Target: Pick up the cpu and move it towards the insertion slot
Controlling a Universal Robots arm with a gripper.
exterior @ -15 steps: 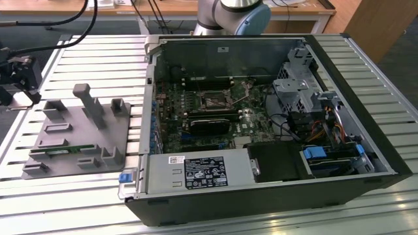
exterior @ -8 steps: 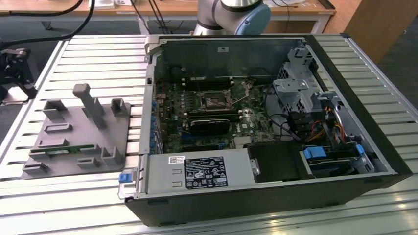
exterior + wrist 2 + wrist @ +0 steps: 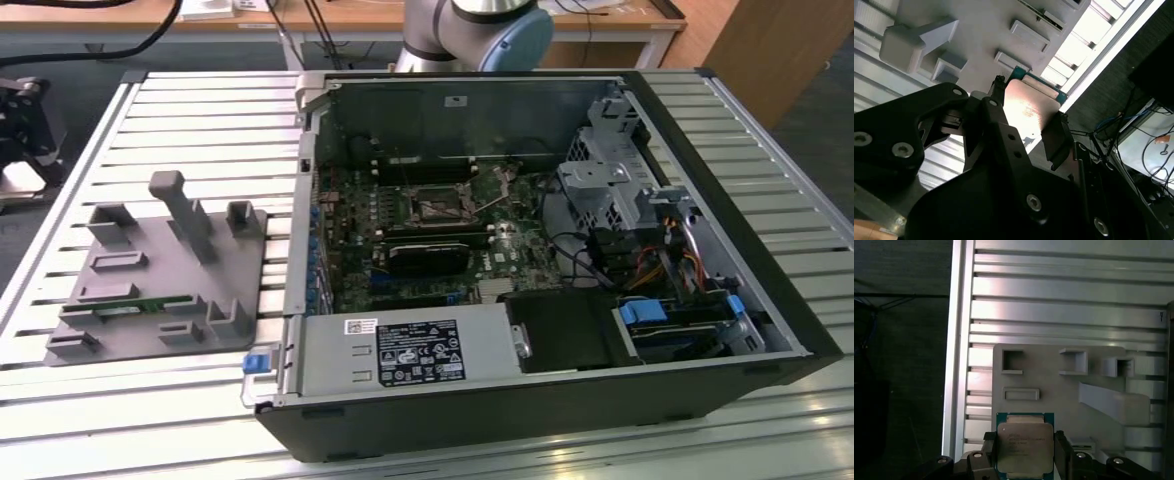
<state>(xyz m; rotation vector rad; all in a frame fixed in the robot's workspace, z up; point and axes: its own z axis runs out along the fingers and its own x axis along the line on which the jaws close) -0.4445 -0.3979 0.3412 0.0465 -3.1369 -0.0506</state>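
Pincer [image 3: 1025, 456] closed on cpu [image 3: 1025, 442], fingers gripping two opposite sides. Chip held over grey fixture plate [image 3: 1054, 390] near counter [image 3: 1054, 300] edge. Insertion slot [image 3: 441, 208] well apart, inside open computer case [image 3: 534, 415]. Risk: thin edge grip, so chip may tilt or slip in transit.

In the exterior view the plate [image 3: 134, 285] sits on the table [image 3: 200, 110] at nine o'clock from the computer case [image 3: 534, 425], with the socket [image 3: 438, 207] inside the case. In the first wrist view the chip [image 3: 1024, 442], clamped in the gripper [image 3: 1025, 452], hangs over the plate.
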